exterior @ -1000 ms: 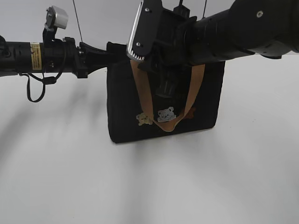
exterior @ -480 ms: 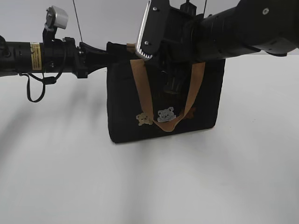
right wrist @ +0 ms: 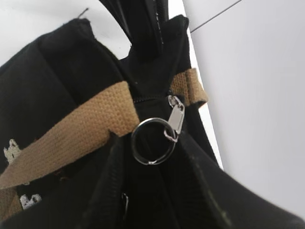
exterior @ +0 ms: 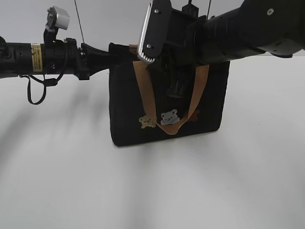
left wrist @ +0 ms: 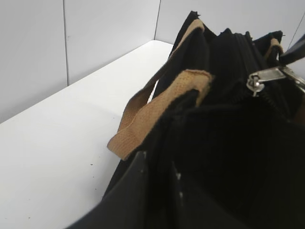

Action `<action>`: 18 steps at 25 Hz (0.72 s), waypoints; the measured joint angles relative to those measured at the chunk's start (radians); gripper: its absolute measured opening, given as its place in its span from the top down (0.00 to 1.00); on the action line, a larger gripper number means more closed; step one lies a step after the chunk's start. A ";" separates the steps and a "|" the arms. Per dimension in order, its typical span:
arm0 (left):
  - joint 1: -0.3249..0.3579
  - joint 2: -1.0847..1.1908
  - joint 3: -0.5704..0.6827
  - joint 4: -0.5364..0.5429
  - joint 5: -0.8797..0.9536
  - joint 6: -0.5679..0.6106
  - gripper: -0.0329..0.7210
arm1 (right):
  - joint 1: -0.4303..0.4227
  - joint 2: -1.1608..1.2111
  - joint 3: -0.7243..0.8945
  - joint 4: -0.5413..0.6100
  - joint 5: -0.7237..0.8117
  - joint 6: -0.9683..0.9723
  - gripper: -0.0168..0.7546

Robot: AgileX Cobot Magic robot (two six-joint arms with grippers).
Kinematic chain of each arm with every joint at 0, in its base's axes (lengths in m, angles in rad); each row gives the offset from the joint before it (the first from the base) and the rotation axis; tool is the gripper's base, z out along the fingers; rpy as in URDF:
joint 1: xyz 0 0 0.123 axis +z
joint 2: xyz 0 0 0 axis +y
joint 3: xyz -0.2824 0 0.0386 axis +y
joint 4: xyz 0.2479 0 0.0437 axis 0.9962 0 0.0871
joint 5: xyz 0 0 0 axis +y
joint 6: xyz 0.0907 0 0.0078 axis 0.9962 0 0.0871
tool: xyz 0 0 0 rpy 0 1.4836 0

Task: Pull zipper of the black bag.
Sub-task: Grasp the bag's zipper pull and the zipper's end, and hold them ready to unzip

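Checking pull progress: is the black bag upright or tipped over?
Upright. The black bag stands on its base on the white table, bear patches level, left gripper at its top corner.

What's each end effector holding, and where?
Left end effector grips the bag at its top corner. Right end effector straddles the zipper ring; grip cannot be told.

Both arms are matte black tubes. On the left arm (exterior: pixel 43 58) there's a yellow-and-white label band round the barrel, a thin black cable drooping in a loop beneath it, and a small silver-white camera block perched on a black bracket on top. The right arm (exterior: pixel 248 31) is thicker and glossier, with a round screw near its end and a silver-edged, ribbed black plate carrying two small screws.
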 joint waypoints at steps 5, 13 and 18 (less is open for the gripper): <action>0.000 0.000 0.000 0.000 0.000 0.000 0.89 | 0.000 0.000 0.000 -0.001 0.001 -0.006 0.61; 0.000 0.000 0.000 0.000 -0.003 0.000 0.89 | 0.000 0.000 0.000 -0.001 0.004 -0.019 0.67; 0.000 0.000 0.000 0.001 -0.006 0.000 0.89 | 0.000 0.011 -0.001 -0.001 0.005 -0.022 0.67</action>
